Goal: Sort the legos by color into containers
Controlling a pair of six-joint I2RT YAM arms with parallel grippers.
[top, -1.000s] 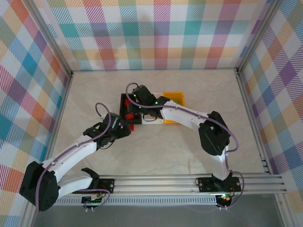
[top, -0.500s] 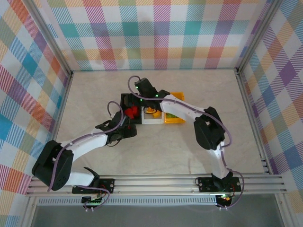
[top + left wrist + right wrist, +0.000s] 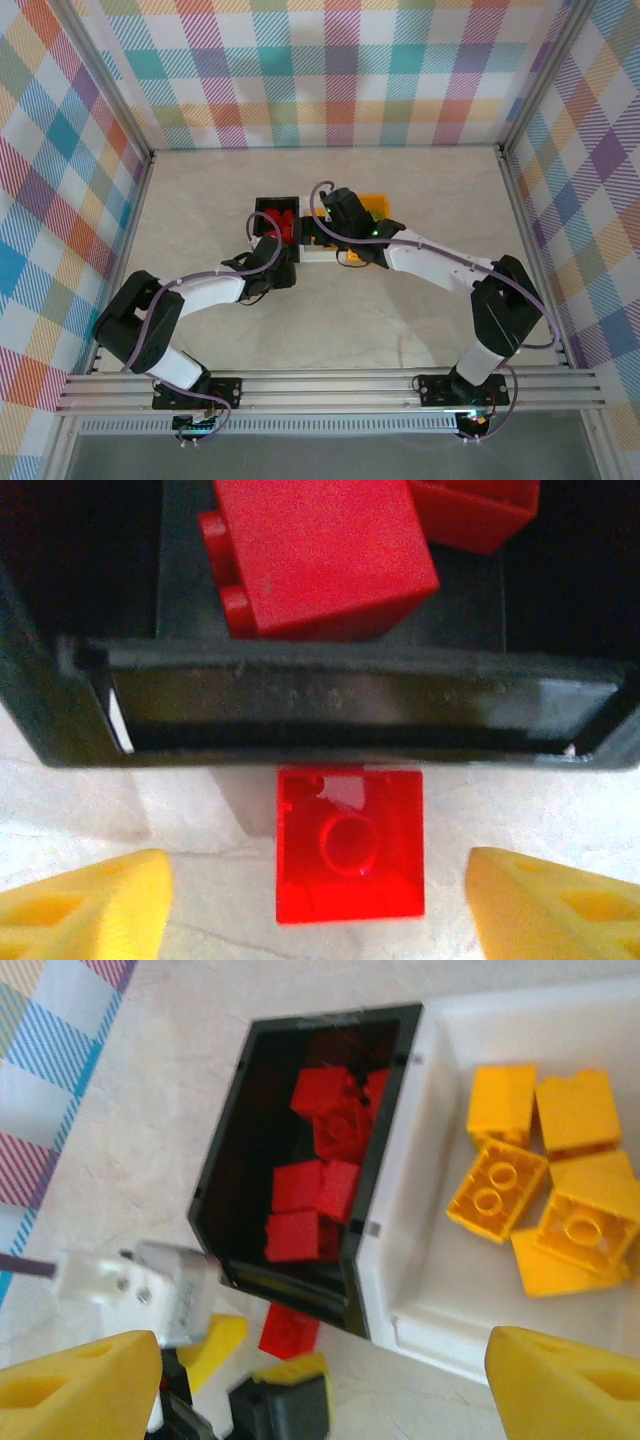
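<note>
A red lego (image 3: 349,858) is bracketed at the black bin's (image 3: 340,705) six o'clock by the left gripper (image 3: 315,880) — jaws spread (no contact yet); a pinch is needed next; the right gripper (image 3: 320,1345) is spread, empty.

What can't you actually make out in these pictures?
Top view: contents of the orange-yellow bin, covered by the right arm.
Left wrist view: far end of the black bin, dark and cut off by the top edge.
Right wrist view: right part of the white bin, cut off by the picture edge.
</note>
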